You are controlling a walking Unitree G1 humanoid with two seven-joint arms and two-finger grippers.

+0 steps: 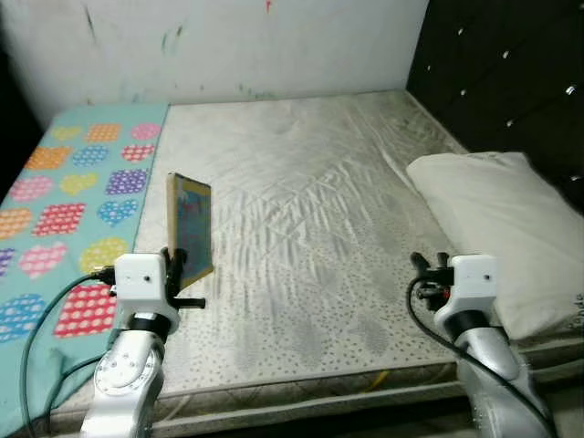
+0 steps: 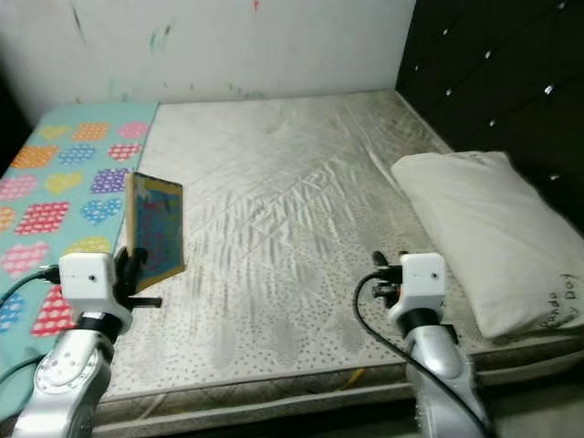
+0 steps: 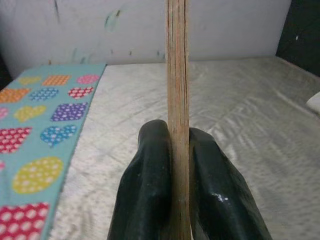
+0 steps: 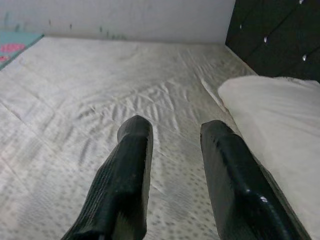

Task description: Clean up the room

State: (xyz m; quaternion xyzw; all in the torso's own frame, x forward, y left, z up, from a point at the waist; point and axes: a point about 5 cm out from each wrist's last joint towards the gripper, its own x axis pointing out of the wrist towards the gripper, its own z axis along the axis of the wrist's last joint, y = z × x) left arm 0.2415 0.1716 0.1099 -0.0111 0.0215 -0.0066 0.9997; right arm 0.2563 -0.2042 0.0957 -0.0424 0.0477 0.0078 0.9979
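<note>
A thin board book point(image 1: 190, 226) with a wooden-looking edge and colourful cover stands upright above the bed's left side, held by my left gripper point(image 1: 179, 265), which is shut on its lower edge. In the left wrist view the book's edge point(image 3: 177, 90) rises between the two black fingers point(image 3: 150, 185). My right gripper point(image 4: 172, 137) is open with nothing between its fingers, hovering over the bare mattress point(image 1: 301, 210) near the front right, beside a white pillow point(image 1: 497, 228).
A teal blanket with coloured hearts point(image 1: 68, 210) covers the bed's left strip. A dark tufted headboard point(image 1: 511, 73) runs along the right. A white wall point(image 1: 228, 41) stands behind the bed. The mattress front edge point(image 1: 301, 388) lies just before me.
</note>
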